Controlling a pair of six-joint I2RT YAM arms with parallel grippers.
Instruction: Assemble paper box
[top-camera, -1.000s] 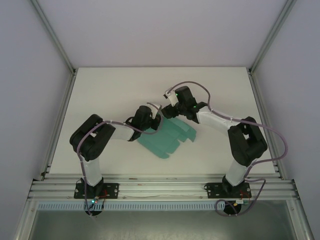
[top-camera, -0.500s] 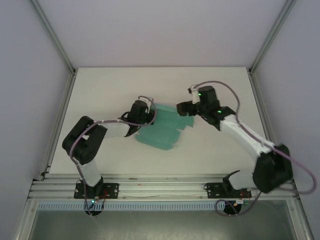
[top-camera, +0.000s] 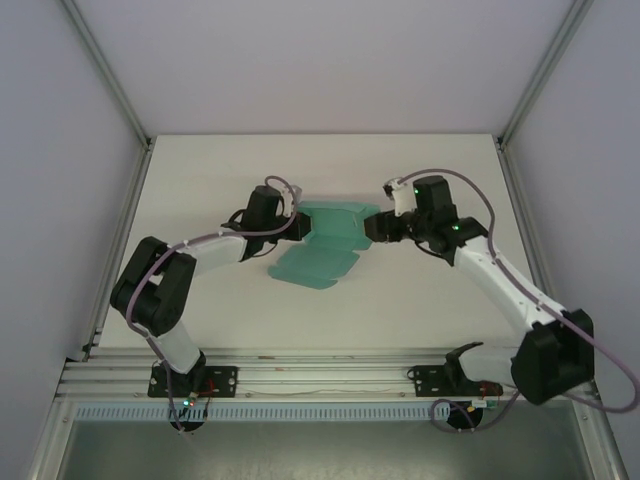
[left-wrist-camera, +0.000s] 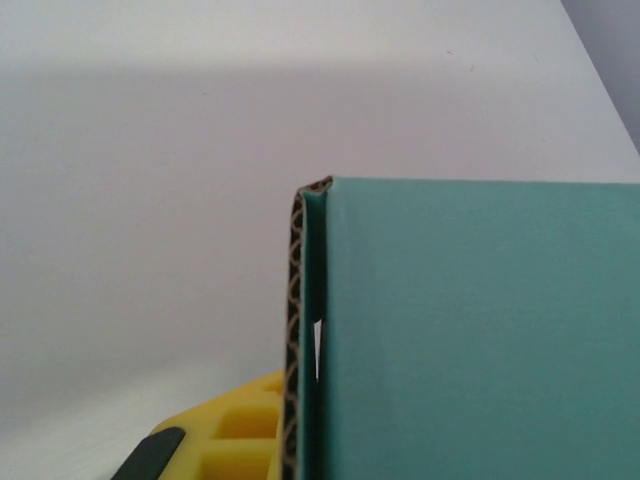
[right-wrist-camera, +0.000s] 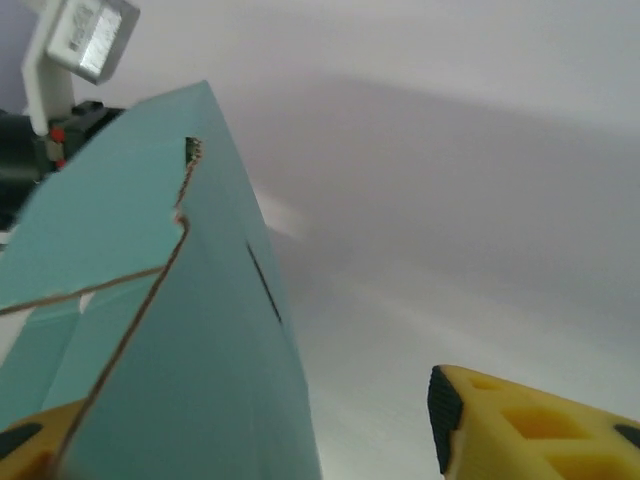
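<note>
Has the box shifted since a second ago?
Yes. The box has moved away from the near rail, toward the far edge of the table.

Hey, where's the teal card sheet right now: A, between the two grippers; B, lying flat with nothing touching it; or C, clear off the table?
A: the left gripper is at one end of the paper box sheet and the right gripper at the other.

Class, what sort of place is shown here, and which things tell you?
Likely a robot lab test cell: a white table, aluminium rails around it, and a left arm and right arm bolted at its edge, handling a box.
</note>
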